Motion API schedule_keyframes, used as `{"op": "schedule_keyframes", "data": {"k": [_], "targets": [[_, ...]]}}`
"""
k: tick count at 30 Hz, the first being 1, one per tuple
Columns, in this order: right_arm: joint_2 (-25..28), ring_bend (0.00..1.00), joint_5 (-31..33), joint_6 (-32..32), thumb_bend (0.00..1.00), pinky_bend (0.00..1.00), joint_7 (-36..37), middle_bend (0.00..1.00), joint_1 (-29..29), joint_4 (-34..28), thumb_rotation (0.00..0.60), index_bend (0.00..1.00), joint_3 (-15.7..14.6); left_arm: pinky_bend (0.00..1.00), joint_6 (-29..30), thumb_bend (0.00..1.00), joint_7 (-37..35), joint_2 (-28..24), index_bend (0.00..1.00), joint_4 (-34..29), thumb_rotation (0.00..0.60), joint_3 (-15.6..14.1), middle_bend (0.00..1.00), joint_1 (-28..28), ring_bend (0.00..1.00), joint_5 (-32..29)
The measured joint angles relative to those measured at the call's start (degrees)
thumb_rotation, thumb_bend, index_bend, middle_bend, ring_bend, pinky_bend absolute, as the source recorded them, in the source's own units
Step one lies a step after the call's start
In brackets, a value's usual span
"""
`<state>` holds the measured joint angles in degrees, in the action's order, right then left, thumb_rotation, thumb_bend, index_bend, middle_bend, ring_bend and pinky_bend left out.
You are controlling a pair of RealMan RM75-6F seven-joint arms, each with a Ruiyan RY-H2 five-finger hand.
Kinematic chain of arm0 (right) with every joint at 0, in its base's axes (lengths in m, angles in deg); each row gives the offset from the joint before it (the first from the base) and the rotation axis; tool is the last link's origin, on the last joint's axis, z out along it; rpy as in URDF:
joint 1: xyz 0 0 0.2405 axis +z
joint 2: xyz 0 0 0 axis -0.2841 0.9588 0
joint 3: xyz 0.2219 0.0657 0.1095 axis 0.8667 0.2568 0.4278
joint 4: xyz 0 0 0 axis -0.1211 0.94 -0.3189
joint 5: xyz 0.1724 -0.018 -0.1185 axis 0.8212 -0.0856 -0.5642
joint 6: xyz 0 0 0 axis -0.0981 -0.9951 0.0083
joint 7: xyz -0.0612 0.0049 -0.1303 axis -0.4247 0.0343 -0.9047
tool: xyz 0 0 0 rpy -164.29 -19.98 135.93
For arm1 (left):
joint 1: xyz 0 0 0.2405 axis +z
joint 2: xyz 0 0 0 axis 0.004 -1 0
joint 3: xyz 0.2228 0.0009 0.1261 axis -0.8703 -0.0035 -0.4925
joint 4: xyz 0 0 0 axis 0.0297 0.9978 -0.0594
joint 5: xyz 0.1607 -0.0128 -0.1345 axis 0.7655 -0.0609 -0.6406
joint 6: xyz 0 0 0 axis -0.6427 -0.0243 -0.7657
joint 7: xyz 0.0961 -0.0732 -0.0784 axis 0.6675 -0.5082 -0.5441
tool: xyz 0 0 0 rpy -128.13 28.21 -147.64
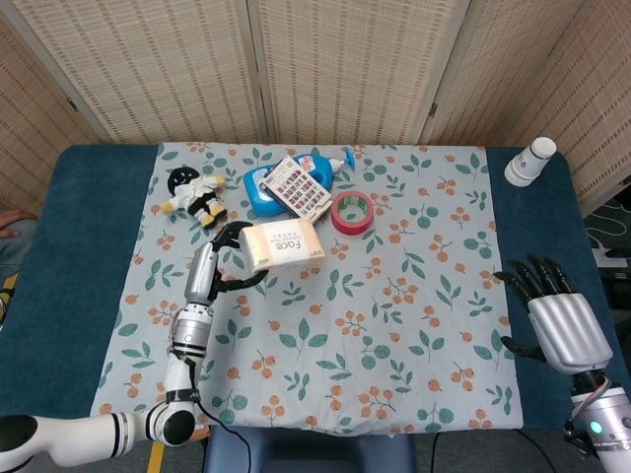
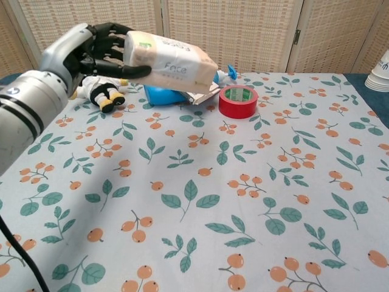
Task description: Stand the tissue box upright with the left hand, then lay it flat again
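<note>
Gripping the tissue box (image 2: 170, 59) at one end, the left hand (image 2: 97, 48) holds it lifted off the tablecloth (image 1: 394, 325), with dark fingers (image 2: 124, 70) wrapped under and over the pack. The box lies nearly level in the air, its long side running toward the right edge of the table and its printed face turned up in the head view. From above, it hangs over the rear left part of the tablecloth, just in front of the blue bottle (image 1: 266, 192) and the small printed box (image 1: 299, 187) that leans on that bottle.

A red tape roll (image 1: 352, 212) lies flat just to the right of the printed box, near the rear edge. A small doll (image 1: 194, 195) in black and white lies toward the rear left corner of the tablecloth, left of the bottle. A stack of paper cups (image 1: 531, 161) stands on the blue table (image 1: 79, 256) at the rear right corner, well apart from everything else.

The right hand (image 1: 557, 320) rests near the front right corner, fingers spread and holding nothing.
</note>
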<state>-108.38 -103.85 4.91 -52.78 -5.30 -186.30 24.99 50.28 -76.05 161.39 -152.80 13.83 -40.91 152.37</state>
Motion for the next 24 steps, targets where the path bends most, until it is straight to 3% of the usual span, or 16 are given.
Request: {"op": "schedule_keyframes", "data": {"k": [9,24], "targets": [[-1.24,0.0,1.2,0.42,0.11,0.07,-2.2,0.11,0.37,0.42,0.6,0.19,-0.07,0.36,-2.85,0.15,-11.85,1.66,0.31,9.15,0.6,-2.85,0.47,4.85,0.27,7.16],[-1.95,0.0,0.96,-0.51,0.11,0.07,-2.42,0.11,0.23,1.19,0.6,0.19,-0.03,0.36,-5.94,0.16,-16.78,5.35,0.31,21.4,0.6,-4.79,0.46,7.69,0.26,9.76]]}}
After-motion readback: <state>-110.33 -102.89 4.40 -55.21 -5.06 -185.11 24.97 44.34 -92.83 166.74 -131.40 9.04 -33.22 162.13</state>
